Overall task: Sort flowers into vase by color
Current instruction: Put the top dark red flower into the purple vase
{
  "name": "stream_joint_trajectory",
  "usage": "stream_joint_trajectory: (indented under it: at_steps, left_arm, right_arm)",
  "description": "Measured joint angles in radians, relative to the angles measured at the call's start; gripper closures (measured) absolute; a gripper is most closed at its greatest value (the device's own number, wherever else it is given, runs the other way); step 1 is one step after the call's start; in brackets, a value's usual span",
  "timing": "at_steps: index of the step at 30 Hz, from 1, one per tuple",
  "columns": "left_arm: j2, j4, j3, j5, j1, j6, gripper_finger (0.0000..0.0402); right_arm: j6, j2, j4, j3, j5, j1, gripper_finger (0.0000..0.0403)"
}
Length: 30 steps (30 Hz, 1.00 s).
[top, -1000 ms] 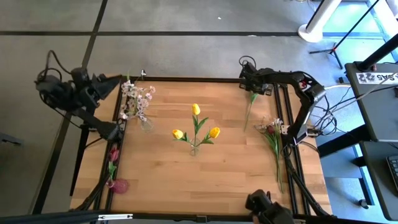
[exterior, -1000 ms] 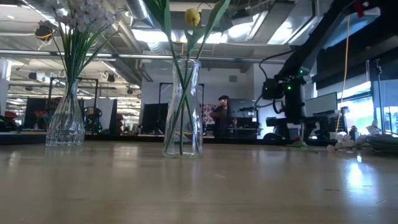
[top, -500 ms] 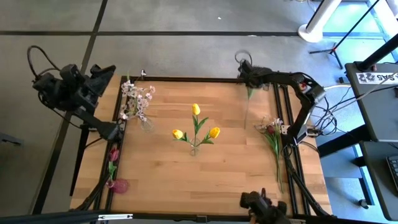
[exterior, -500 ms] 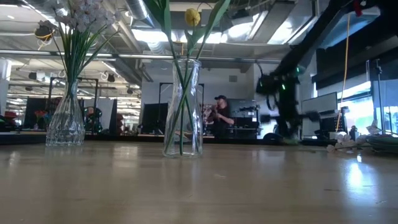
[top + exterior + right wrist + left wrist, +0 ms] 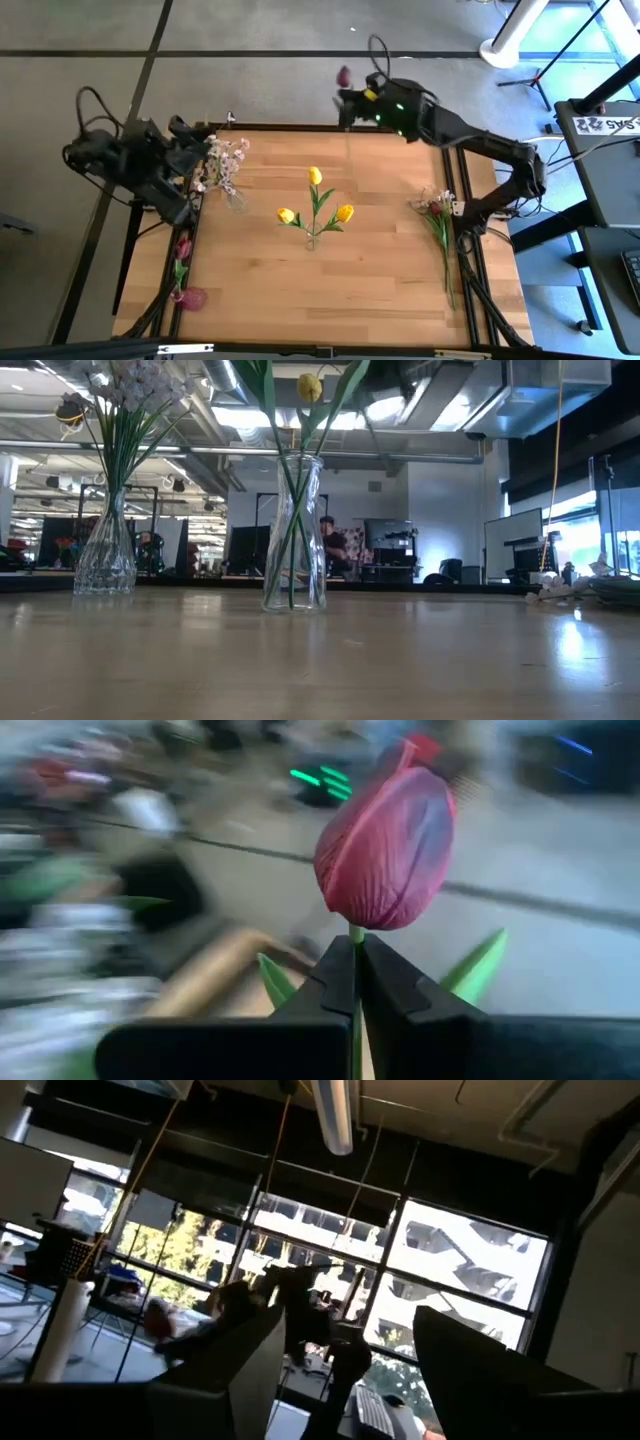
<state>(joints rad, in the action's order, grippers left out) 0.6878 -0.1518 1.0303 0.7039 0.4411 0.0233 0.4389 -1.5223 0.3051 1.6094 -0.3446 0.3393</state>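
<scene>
The right hand (image 5: 356,982) is clenched on the green stem of a dark red tulip (image 5: 388,848), the bloom standing just above the shut fingers. In the high view this hand (image 5: 352,100) hangs at the far edge of the counter (image 5: 330,270), with the red bloom (image 5: 343,75) out beyond the edge. The step in hand is carrying a red flower toward its vase.

Outward from there, a clear vase (image 5: 312,241) at the counter's middle holds three yellow tulips (image 5: 316,177), and a second vase (image 5: 236,200) toward the left holds white-pink sprays (image 5: 221,155). A pink vase (image 5: 192,298) with a red bloom (image 5: 183,246) stands at the near left edge — probably the target, well apart from the hand. More flowers (image 5: 436,215) lie loose near the right edge.

The left hand (image 5: 192,140) waits near the white-pink sprays, fingers spread and empty.

The next move calls for bringing the tulip to the middle, where the left hand comes to meet the right and take it over.
</scene>
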Motion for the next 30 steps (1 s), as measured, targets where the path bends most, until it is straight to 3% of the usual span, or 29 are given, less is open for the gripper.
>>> stream_joint_trajectory:
  at_steps: [7,13,21,23,27,30]
  left_arm:
    - [0.161,-0.003,0.072,0.007,-0.016,0.024,0.0187]
    - [0.353,0.134,0.261,-0.113,-0.104,0.119,0.0187]
    - [0.55,0.201,0.436,-0.221,-0.206,0.127,0.0188]
    - [0.583,0.202,0.447,-0.223,-0.228,0.126,0.0188]
    - [0.632,0.189,0.447,-0.322,-0.261,0.104,0.0188]
    - [0.662,0.155,0.447,-0.296,-0.259,0.098,0.0188]
  right_arm:
    - [-0.129,-0.003,-0.199,0.128,0.06,-0.236,0.04]
    - [-0.22,-0.022,-0.368,0.134,0.166,-0.335,0.0401]
    - [-0.257,-0.053,-0.469,0.133,0.32,-0.368,0.0401]
    - [-0.258,-0.054,-0.461,0.133,0.345,-0.371,0.0401]
    - [-0.286,-0.055,-0.471,0.133,0.353,-0.378,0.0402]
    - [-0.291,-0.054,-0.466,0.133,0.395,-0.379,0.0402]
